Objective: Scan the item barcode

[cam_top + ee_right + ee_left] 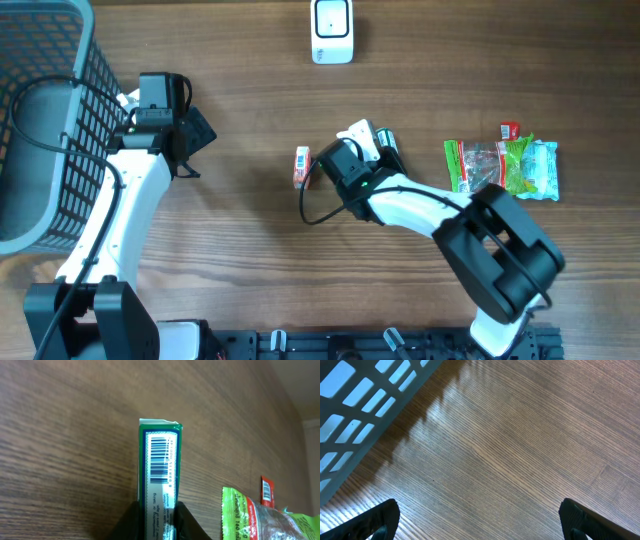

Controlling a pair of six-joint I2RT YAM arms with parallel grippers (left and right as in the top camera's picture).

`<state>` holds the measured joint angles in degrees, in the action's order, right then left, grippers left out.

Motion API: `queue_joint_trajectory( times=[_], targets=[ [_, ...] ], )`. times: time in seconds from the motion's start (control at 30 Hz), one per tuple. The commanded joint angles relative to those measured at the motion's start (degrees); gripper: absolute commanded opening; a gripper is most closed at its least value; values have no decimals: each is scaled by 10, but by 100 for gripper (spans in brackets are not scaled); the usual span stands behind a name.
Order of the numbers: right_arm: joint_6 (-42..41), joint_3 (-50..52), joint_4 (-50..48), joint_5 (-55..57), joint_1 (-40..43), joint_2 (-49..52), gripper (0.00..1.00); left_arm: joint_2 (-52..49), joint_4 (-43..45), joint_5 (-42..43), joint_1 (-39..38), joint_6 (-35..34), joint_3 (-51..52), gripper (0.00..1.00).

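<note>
My right gripper (159,522) is shut on a narrow green-and-white box (160,460). The box's barcode (161,458) faces the right wrist camera, with small print below it. From overhead the same gripper (375,145) holds the box (359,132) near the table's middle, below the white scanner (331,31) at the far edge. My left gripper (196,132) hangs open beside the basket, and in its wrist view the gripper (480,520) has only bare wood between its wide-apart fingers (382,517).
A grey plastic basket (40,120) fills the left edge. A small red-and-white packet (301,166) lies left of the right gripper. A green snack bag (500,166) and a red sachet (510,130) lie to the right.
</note>
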<state>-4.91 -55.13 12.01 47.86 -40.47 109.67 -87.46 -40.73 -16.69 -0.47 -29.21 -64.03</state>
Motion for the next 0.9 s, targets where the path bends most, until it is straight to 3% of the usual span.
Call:
queue_joint_trajectory(
  times=[0.0, 0.1, 0.53, 0.73, 0.87],
  targets=[
    [-11, 4, -4, -5, -6, 24, 27, -3, 2, -7, 2, 5, 0, 100],
    [-12, 3, -4, -79, -6, 24, 28, -3, 2, -7, 2, 5, 0, 100],
    [25, -3, -5, 30, -35, 21, 32, -3, 2, -7, 2, 5, 0, 100],
    [31, -5, -4, -4, -68, 21, 33, -3, 2, -7, 2, 5, 0, 100],
    [-58, -5, 14, -47, -68, 18, 37, -3, 2, -7, 2, 5, 0, 100]
  ],
)
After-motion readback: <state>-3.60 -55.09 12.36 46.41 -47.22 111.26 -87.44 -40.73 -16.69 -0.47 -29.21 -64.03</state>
